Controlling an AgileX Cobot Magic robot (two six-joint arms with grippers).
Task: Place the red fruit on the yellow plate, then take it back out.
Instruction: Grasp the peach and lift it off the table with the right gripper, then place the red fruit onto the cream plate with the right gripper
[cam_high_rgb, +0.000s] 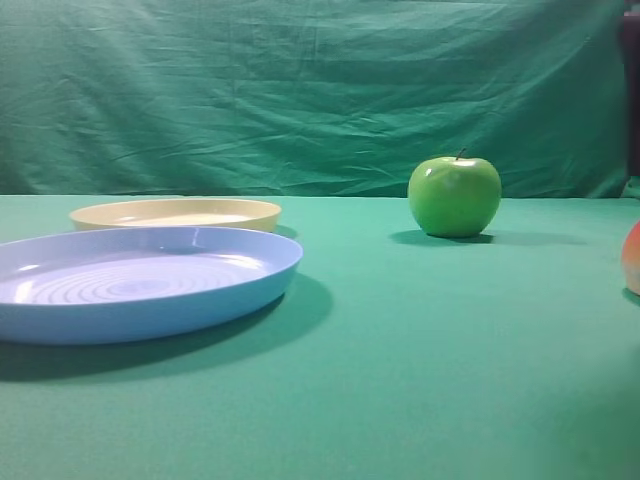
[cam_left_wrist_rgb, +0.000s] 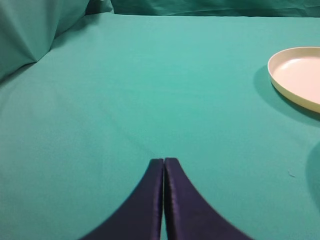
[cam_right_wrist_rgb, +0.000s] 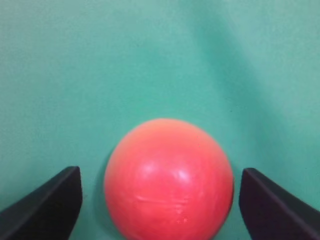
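The red fruit (cam_right_wrist_rgb: 169, 180) rests on the green cloth between the fingers of my right gripper (cam_right_wrist_rgb: 160, 202), which is open with a gap on each side of the fruit. In the exterior high view only a sliver of the red fruit (cam_high_rgb: 632, 257) shows at the right edge. The yellow plate (cam_high_rgb: 176, 214) lies at the back left, with nothing on it. It also shows at the right edge of the left wrist view, yellow plate (cam_left_wrist_rgb: 298, 77). My left gripper (cam_left_wrist_rgb: 164, 161) is shut over bare cloth, holding nothing.
A larger light blue plate (cam_high_rgb: 140, 282) sits in front of the yellow one. A shiny green apple (cam_high_rgb: 454, 196) stands right of centre toward the back. A green cloth backdrop (cam_high_rgb: 300, 90) closes off the far side.
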